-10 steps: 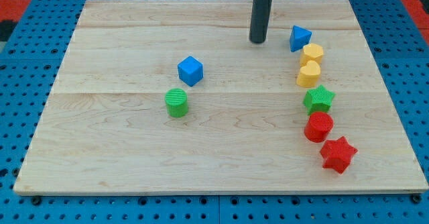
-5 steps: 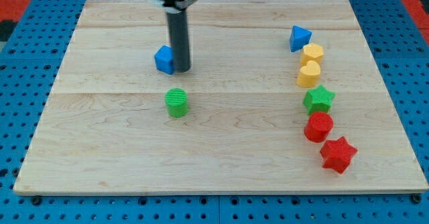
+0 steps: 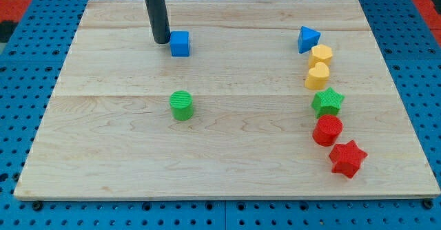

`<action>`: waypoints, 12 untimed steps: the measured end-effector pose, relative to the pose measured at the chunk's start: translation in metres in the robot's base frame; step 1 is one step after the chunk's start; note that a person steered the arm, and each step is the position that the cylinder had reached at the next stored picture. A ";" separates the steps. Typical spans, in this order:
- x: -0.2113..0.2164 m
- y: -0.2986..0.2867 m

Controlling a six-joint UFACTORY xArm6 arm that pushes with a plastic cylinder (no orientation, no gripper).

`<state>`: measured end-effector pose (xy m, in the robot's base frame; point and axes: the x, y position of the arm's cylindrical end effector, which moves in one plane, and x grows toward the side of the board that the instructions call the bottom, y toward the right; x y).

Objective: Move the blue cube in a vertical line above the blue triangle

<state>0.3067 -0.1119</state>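
The blue cube (image 3: 180, 43) lies on the wooden board (image 3: 103, 133) in the upper left-centre. My tip (image 3: 161, 41) stands just to the view's left of the cube, close to or touching its side. The blue triangle (image 3: 308, 38) lies at the upper right, at about the same height in the view as the cube and far to its right.
Below the blue triangle runs a column of blocks: a yellow hexagon-like block (image 3: 321, 54), a yellow heart (image 3: 317, 76), a green star (image 3: 328, 102), a red cylinder (image 3: 327, 129) and a red star (image 3: 346, 158). A green cylinder (image 3: 182, 105) stands below the cube.
My tip swept from near the blue triangle to the left, reached the blue cube, and now stands on its left. The cube has moved up the board towards the top.
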 end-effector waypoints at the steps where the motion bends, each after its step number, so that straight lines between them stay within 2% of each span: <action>1: 0.000 0.008; 2: 0.014 -0.010; 4: 0.035 0.028; 6: 0.008 0.082; 7: -0.024 0.090; 8: -0.045 0.073; 9: -0.054 0.071; 12: -0.056 0.141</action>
<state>0.2509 0.0294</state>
